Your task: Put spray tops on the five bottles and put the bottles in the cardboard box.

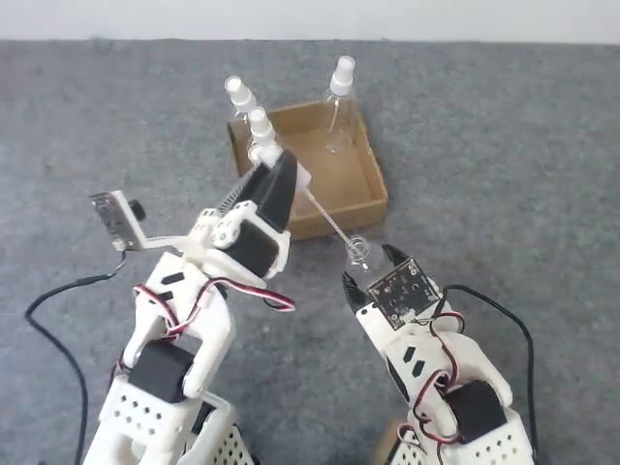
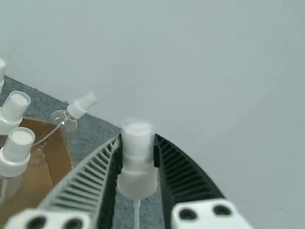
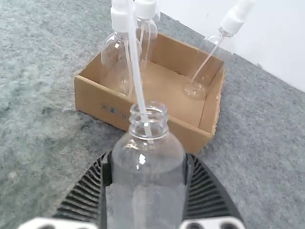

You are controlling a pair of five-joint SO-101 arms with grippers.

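Observation:
My left gripper is shut on a white spray top held above the cardboard box's near left corner. The top's thin dip tube slants down into the mouth of a clear open bottle. This bottle stands just in front of the box, with my right gripper shut on its body. In the left wrist view the spray top sits upright between the jaws. Four capped bottles stand in the box: three along the left side, one at the back right.
Grey carpet lies all around the box, with open room to the right and left. A camera bracket sticks out from the left arm. Black cables trail on the floor near both arm bases.

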